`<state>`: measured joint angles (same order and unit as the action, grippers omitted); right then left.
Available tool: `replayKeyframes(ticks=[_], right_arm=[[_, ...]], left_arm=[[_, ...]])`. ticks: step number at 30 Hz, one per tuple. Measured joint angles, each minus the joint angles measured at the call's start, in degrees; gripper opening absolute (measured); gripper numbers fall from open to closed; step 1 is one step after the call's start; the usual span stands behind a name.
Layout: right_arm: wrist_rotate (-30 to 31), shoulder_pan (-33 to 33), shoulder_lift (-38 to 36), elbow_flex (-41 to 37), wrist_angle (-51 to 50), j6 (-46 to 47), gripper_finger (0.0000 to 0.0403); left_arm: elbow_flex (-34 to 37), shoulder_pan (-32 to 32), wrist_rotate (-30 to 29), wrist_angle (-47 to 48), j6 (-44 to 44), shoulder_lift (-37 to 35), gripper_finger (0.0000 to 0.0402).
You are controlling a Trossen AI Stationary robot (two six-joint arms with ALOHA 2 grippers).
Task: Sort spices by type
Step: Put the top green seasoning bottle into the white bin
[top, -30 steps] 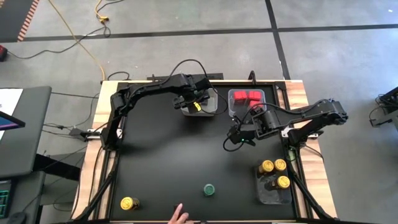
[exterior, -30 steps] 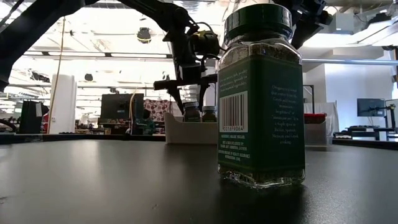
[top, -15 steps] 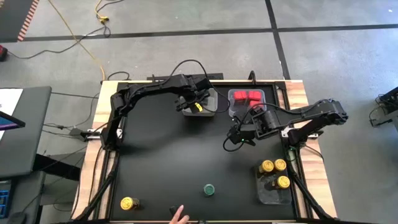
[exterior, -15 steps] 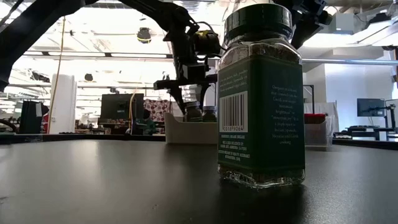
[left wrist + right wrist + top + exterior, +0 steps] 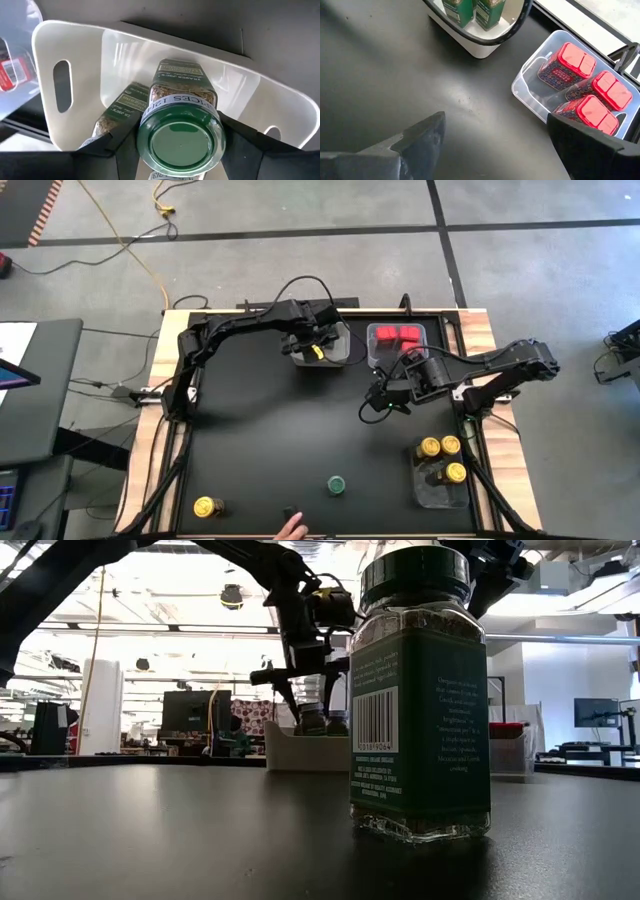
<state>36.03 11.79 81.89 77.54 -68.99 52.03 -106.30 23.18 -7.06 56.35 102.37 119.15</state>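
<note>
Green-lidded jar (image 5: 181, 141) clamped between the left gripper's (image 5: 175, 150) fingers, hanging inside the white bin (image 5: 75, 55) at the table's (image 5: 260, 430) far edge, with another green-labelled jar (image 5: 117, 112) standing beside it in there. From overhead, the left gripper (image 5: 312, 345) sits right over that bin. Just beside it along the far edge, the clear bin (image 5: 530, 95) holds three red boxes (image 5: 570, 62), upright. The right gripper (image 5: 383, 402) hovers over bare table near the clear bin, fingers spread wide, holding nothing. Near the right edge toward the near corner, another clear bin (image 5: 425, 490) carries three yellow-lidded jars (image 5: 430, 447). One green jar (image 5: 337, 485) stands alone by the near edge, looming large in the low view. A lone yellow jar (image 5: 206, 507) waits at the near left corner. A person's hand (image 5: 292, 529) pokes in at the near edge.
</note>
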Motion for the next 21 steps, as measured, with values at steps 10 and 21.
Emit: replayKeyframes(ticks=[10, 21], right_arm=[[0.0, 0.0, 0.0, 0.0, 0.0, 0.0, 0.0375], [0.0, 0.0, 0.0, 0.0, 0.4, 0.0, 0.0375]], left_arm=[[0.0, 0.1, 0.0, 4.5, -0.2, 0.0, 0.0218], [0.0, 0.1, -1.4, 4.5, 0.8, 0.0, 0.0218]])
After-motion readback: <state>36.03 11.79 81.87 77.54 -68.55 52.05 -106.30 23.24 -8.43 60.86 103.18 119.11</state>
